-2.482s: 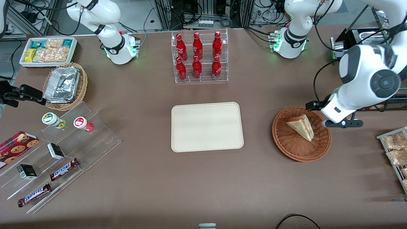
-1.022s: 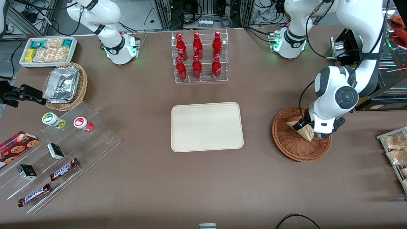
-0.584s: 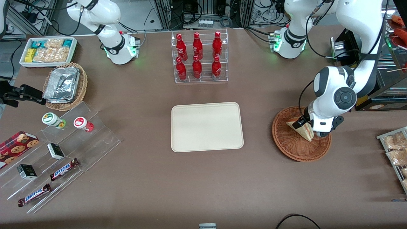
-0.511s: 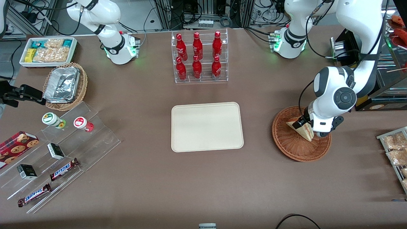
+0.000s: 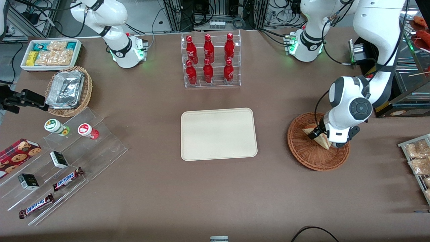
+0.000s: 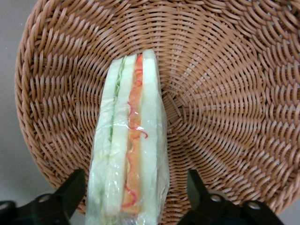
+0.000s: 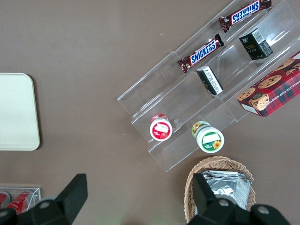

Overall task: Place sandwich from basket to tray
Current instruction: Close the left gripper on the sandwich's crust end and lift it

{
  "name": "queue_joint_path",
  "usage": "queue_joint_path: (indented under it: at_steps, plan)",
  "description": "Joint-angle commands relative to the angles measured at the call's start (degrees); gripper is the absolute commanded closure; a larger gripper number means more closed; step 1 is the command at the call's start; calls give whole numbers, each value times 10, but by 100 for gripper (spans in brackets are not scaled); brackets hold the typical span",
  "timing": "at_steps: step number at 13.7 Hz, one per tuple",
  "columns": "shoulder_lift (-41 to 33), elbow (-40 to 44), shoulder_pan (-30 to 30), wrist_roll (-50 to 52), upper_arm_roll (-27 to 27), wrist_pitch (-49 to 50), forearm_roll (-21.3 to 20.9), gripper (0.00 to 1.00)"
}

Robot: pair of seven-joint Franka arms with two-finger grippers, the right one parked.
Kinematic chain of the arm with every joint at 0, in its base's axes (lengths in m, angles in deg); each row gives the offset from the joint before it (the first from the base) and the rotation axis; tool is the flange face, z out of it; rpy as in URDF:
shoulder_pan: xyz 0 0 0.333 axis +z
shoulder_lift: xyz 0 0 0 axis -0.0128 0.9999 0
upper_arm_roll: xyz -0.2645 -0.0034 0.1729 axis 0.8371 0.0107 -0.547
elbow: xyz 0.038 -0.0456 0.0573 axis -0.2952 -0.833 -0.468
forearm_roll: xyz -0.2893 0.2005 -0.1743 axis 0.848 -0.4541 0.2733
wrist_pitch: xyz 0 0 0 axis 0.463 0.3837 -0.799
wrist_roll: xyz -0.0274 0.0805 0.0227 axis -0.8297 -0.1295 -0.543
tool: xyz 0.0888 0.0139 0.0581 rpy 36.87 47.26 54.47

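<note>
The sandwich point(image 5: 324, 144), a wrapped white-bread wedge with red and green filling, lies in the round reddish-brown wicker basket point(image 5: 309, 156) toward the working arm's end of the table. My left gripper point(image 5: 326, 137) is down in the basket and open, one finger on each side of the sandwich. In the left wrist view the dark fingers point(image 6: 72, 187) stand clear of the sandwich point(image 6: 129, 140), with basket point(image 6: 225, 93) weave showing in the gaps. The cream tray point(image 5: 218, 134) lies bare at the table's middle, beside the basket.
A clear rack of red bottles point(image 5: 210, 60) stands farther from the front camera than the tray. Snack packets point(image 5: 418, 158) lie at the working arm's end, beside the basket. An acrylic stand with candy bars point(image 5: 63, 161) and a foil-filled basket point(image 5: 69, 90) sit toward the parked arm's end.
The left arm has come down from beside the basket and lowered its open gripper around the sandwich, then shifted slightly. The sandwich has not moved.
</note>
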State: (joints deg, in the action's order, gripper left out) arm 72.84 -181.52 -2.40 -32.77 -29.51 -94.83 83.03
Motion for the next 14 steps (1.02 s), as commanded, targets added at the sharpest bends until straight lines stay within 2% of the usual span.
queue_joint_path:
  at_steps: [1, 10, 14]
  plan:
    - [-9, -9, 3, 6, 2, -6, -10, 100]
    - [-57, 22, -23, 4, 7, 86, -10, 100]
    - [-59, 108, -61, -20, 12, 177, -8, 100]
